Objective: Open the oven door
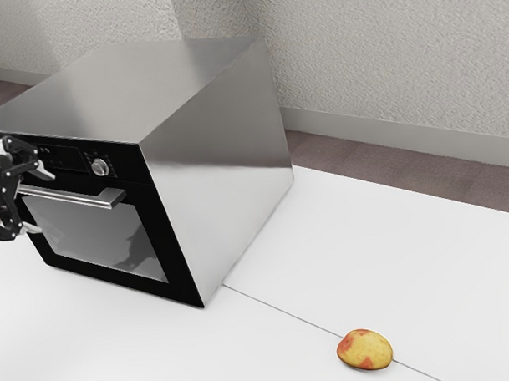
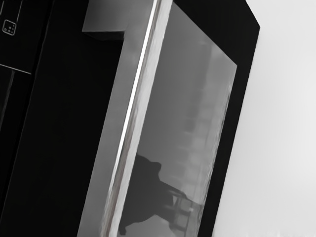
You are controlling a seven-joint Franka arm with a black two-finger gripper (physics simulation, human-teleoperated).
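Exterior view: reaching in from the exterior view's left to the oven (image 1: 224, 166), with fingers (image 1: 44, 172) spread apart, above and below the handle (image 1: 87, 200).

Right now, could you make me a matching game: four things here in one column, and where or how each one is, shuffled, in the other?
1. Black oven door with glass window
2. Round silver knob
3. Yellow-and-red rounded fruit
4. Long silver metal handle

A. Lying on the white table
B. Across the door's upper part
C. Shut
D. On the black panel above the door

Pairs: 1-C, 2-D, 3-A, 4-B
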